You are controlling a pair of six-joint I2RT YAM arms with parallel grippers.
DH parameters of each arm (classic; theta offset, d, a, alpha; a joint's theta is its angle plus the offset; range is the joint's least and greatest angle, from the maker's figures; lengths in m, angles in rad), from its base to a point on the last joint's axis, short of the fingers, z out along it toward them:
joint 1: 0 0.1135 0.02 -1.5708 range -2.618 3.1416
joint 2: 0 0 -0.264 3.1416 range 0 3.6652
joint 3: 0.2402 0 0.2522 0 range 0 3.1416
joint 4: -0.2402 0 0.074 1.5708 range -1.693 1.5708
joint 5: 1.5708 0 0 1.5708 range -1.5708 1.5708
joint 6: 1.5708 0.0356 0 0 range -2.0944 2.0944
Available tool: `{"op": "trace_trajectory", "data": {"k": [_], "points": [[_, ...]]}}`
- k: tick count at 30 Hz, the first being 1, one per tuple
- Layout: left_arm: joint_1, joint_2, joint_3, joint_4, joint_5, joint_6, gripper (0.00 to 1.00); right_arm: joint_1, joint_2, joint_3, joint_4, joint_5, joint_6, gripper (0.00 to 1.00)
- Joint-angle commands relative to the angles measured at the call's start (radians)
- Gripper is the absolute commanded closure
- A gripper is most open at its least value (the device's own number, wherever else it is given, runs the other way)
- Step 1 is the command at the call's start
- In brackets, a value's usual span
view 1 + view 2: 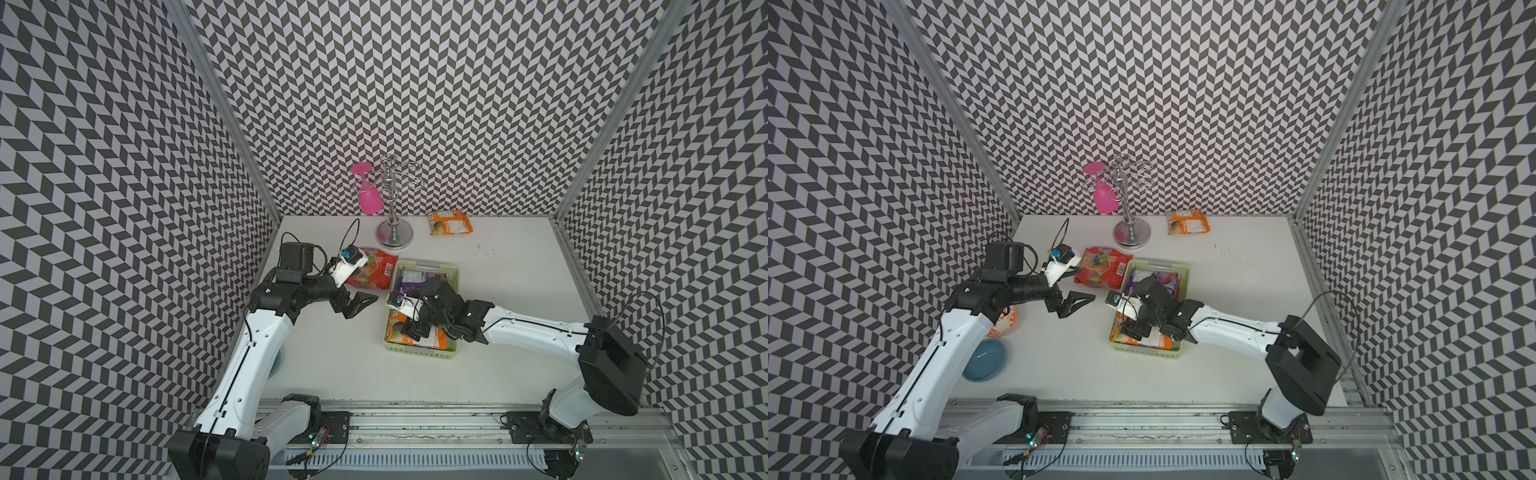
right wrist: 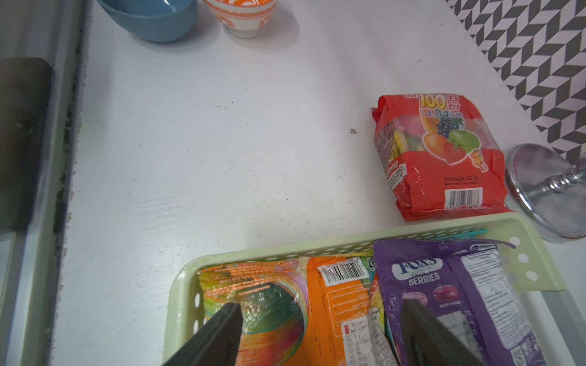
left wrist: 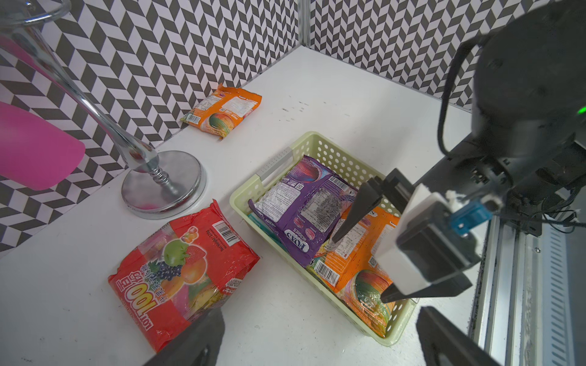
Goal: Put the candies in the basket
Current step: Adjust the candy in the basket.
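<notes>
Your white table (image 1: 519, 316) carries the basket (image 1: 415, 352) mid-scene, slightly right of centre. The red fruit bag (image 1: 374, 272) is outside it, flat on the table just beside the basket's far-left corner, on the near side of the chrome stand (image 1: 395, 235). Inside the basket, a purple packet (image 3: 304, 209) lies at the far end, overlapping an orange packet (image 3: 352, 263) at the near end. A teal edge (image 3: 263, 225) shows under the purple one. Another orange packet (image 1: 451, 222) lies at the far wall, right of the stand and well apart from the basket. Your right gripper (image 2: 320, 312) is over the basket with its jaws spread wide, one tip above each packet, gripping nothing. Your left gripper (image 3: 320, 317) is fully spread and empty, over bare table left of the basket.
</notes>
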Motion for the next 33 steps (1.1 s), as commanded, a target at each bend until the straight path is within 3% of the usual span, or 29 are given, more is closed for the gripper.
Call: {"op": "trace_trajectory", "data": {"k": [1, 7, 14, 22, 28, 33], "points": [[0.005, -0.020, 0.005, 0.007, 0.026, -0.006, 0.01, 0.006, 0.033, -0.018, 0.104, 0.031, 0.003, 0.18], [0.004, -0.021, 0.009, 0.006, 0.028, -0.007, 0.01, 0.035, 0.089, -0.013, 0.078, 0.103, -0.041, 0.19], [-0.001, -0.017, 0.004, 0.002, 0.019, 0.005, 0.01, 0.005, -0.030, 0.038, 0.044, 0.067, 0.024, 0.17], [-0.014, -0.018, -0.014, 0.013, 0.016, 0.009, 0.01, -0.159, -0.099, 0.137, -0.012, 0.017, 0.175, 0.17], [-0.023, -0.016, -0.014, 0.015, 0.000, 0.012, 0.01, -0.266, -0.044, 0.245, -0.071, 0.133, 0.244, 0.17], [-0.025, -0.014, -0.028, 0.032, 0.011, -0.002, 0.01, -0.375, 0.043, 0.346, -0.088, 0.143, 0.369, 0.17]]}}
